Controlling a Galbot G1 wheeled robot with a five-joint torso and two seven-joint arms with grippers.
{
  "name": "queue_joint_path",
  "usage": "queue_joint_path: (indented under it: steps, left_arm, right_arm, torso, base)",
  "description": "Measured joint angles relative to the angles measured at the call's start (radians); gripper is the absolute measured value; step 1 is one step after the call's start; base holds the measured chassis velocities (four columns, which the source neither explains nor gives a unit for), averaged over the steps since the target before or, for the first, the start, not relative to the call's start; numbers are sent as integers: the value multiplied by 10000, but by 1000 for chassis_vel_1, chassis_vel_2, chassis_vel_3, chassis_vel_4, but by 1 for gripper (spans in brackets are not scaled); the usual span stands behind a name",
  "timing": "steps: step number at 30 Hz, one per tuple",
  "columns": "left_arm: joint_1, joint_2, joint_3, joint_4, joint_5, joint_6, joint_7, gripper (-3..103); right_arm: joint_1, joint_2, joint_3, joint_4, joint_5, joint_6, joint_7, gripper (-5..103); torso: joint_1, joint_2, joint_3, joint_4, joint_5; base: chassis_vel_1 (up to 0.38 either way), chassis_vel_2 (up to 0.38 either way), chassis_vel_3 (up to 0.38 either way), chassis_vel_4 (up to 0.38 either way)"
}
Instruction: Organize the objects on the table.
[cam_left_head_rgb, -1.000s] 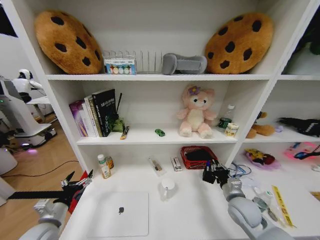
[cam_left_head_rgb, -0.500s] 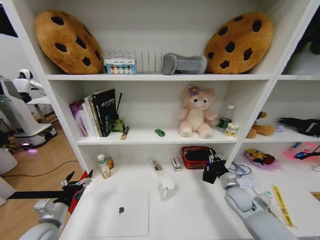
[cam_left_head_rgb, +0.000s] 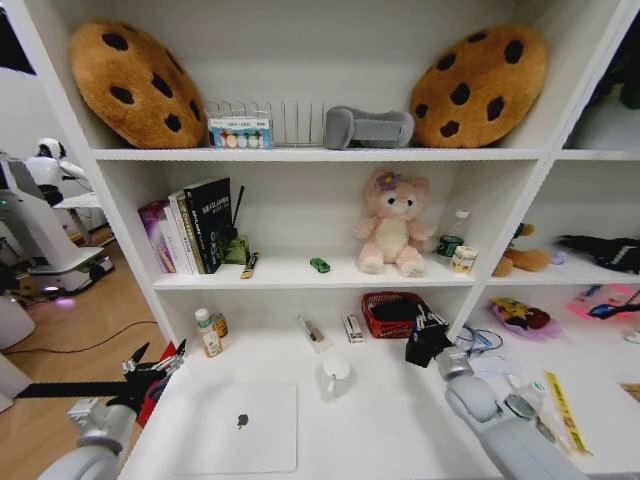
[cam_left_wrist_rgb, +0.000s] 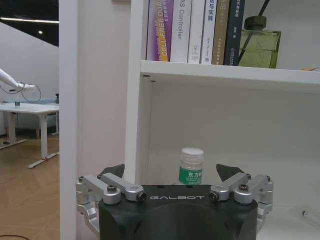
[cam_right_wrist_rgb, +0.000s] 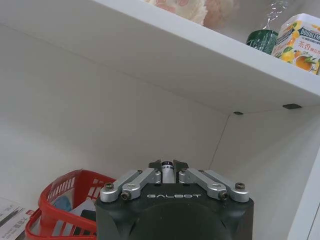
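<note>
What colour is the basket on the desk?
Red; the basket shows best in the head view, beside the right gripper.

Two cookie cushions (cam_left_head_rgb: 135, 82) are being kept on the top shelf. One pink plush (cam_left_head_rgb: 393, 223), one green toy car (cam_left_head_rgb: 319, 265) and several books (cam_left_head_rgb: 190, 228) are being held below. One laptop (cam_left_head_rgb: 240, 427), one white cup (cam_left_head_rgb: 336, 375) and one red basket (cam_left_head_rgb: 392, 313) are being carried by the counter (cam_left_head_rgb: 390, 420).

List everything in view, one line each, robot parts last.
cookie cushions: two, brown, top shelf ends
books: several, mixed, middle shelf left
plush bear: one, pink, middle shelf
toy car: one, green, left of the bear
basket: one, red, back of desk
laptop: one, silver, desk front left
cup: one, white, desk centre
left gripper: open, off the desk's left edge
right gripper: shut on pen-like item, by the basket
</note>
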Motion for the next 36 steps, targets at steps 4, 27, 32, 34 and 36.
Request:
queue_joint_path:
  steps: [4, 27, 32, 34, 36]
  left_arm:
    - [0, 0, 0, 0, 0, 0, 0, 100]
    - [0, 0, 0, 0, 0, 0, 0, 100]
    - [0, 0, 0, 0, 0, 0, 0, 100]
    - [0, 0, 0, 1, 0, -1, 0, 100]
    - [0, 0, 0, 0, 0, 0, 0, 100]
  right_arm:
    - [-112, 4, 10, -4, -23, 5, -3, 8]
    - [-2235, -118, 792, 2733, 513, -364, 451, 91]
    - [-3668, 384, 1110, 3831, 163, -297, 598, 100]
    - [-4074, 548, 1228, 3987, -32, -215, 567, 100]
    - [-4958, 930, 1498, 4290, -284, 66, 429, 100]
  torso:
    - [-1, 0, 0, 1, 0]
    - [0, 0, 0, 1, -2]
    - [-1, 1, -1, 0, -3]
    - [-1, 1, -1, 1, 0]
    - [-1, 2, -1, -1, 0]
  base:
    - [0, 0, 0, 0]
    - [0, 0, 0, 0]
    - [0, 0, 0, 0]
    - [0, 0, 0, 0]
    - [0, 0, 0, 0]
